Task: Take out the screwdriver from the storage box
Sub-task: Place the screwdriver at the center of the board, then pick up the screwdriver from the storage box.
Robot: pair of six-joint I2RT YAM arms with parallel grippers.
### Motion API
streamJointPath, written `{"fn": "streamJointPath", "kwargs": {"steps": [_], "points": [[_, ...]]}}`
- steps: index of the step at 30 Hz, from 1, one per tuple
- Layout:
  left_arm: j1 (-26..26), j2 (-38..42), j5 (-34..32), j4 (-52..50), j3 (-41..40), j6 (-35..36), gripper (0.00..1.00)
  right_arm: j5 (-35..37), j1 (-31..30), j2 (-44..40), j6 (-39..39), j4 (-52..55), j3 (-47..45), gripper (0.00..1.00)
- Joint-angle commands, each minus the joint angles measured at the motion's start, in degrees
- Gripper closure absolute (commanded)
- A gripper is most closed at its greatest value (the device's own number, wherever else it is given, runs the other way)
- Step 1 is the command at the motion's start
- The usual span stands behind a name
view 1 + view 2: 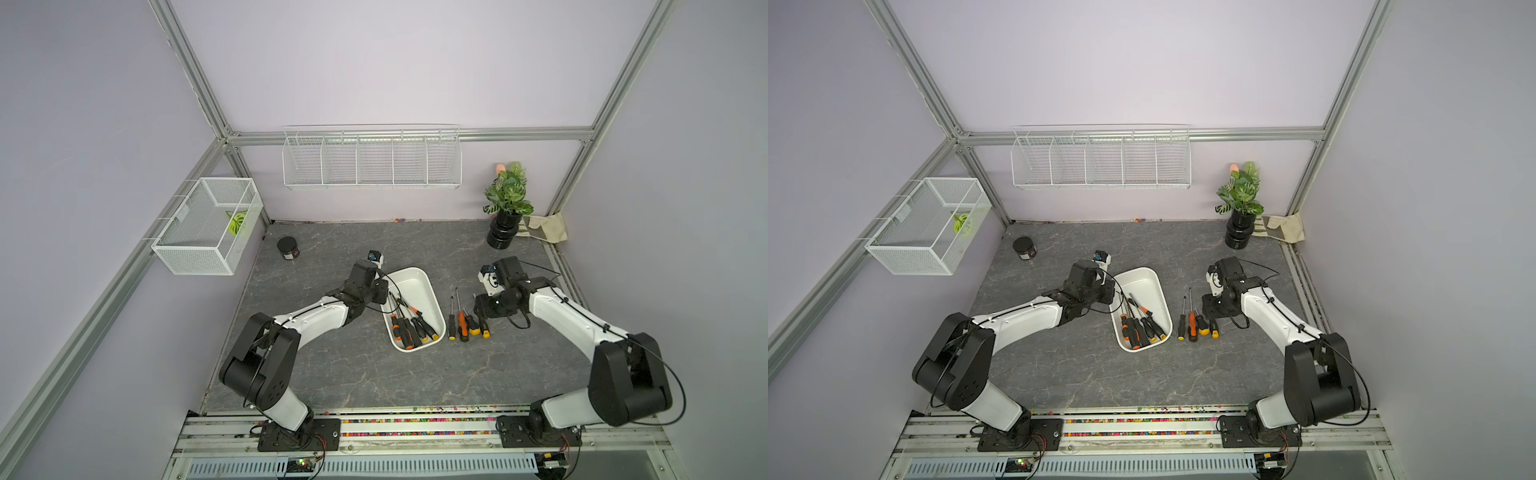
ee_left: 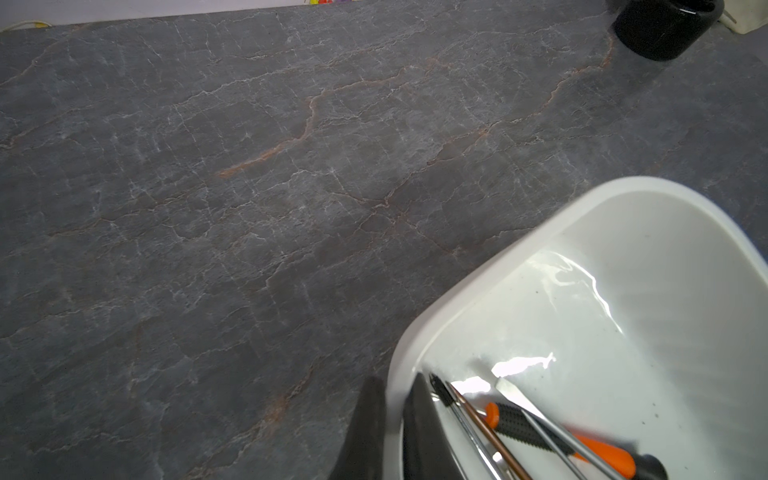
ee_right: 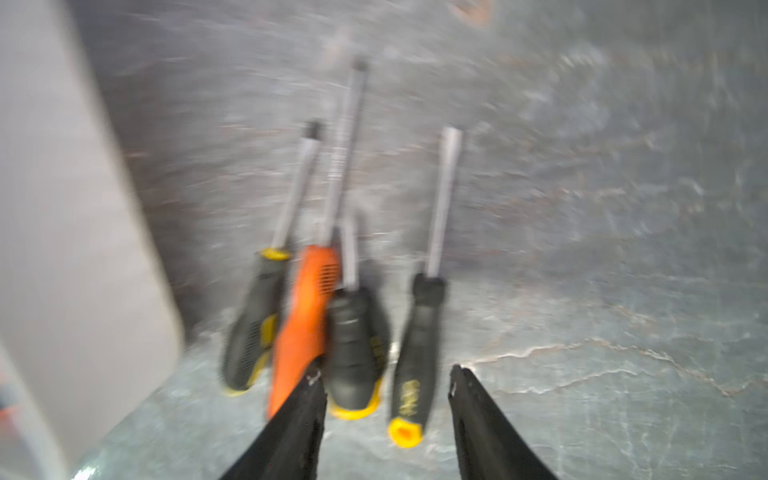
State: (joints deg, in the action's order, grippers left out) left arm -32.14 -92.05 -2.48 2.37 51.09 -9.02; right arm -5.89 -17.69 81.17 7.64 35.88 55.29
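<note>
We are logging right hand (image 3: 384,374) spread empty, left hand (image 2: 395,386) pinching storage box (image 1: 409,284) rim, and judging its stiff screwdrivers (image 1: 411,326) best gripped mid-handle.

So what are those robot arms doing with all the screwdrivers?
They are putting screwdrivers into the white storage box. The left gripper is pinched shut on the box's rim. The right gripper is open and holds nothing. It hovers just above four screwdrivers that lie side by side on the grey table next to the box. Several more screwdrivers are piled inside the box.
</note>
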Motion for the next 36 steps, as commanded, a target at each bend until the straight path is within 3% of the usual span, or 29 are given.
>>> {"fn": "streamJointPath", "kwargs": {"steps": [1, 6, 14, 29, 36], "points": [[0.1, -0.5, -0.2, 1.1, -0.2, -0.1, 1.00, 1.6, -5.1, -4.9, -0.8, 0.2, 1.0, 0.47], [0.1, 0.2, 0.3, 0.6, 0.0, -0.6, 1.00, -0.2, -13.0, -8.4, 1.1, -3.1, 1.8, 0.46], [0.1, 0.3, 1.0, -0.3, 0.9, -1.2, 1.00, -0.1, -23.3, 1.8, -0.9, -2.9, 7.8, 0.48], [0.1, 0.5, 1.0, -0.3, 0.8, -1.6, 1.00, 3.0, -24.4, 19.1, -6.2, 5.2, 18.7, 0.53], [0.1, 0.3, 0.7, -0.3, 0.7, -1.7, 1.00, 4.3, -24.7, 22.2, -6.7, 5.8, 19.4, 0.54]]}}
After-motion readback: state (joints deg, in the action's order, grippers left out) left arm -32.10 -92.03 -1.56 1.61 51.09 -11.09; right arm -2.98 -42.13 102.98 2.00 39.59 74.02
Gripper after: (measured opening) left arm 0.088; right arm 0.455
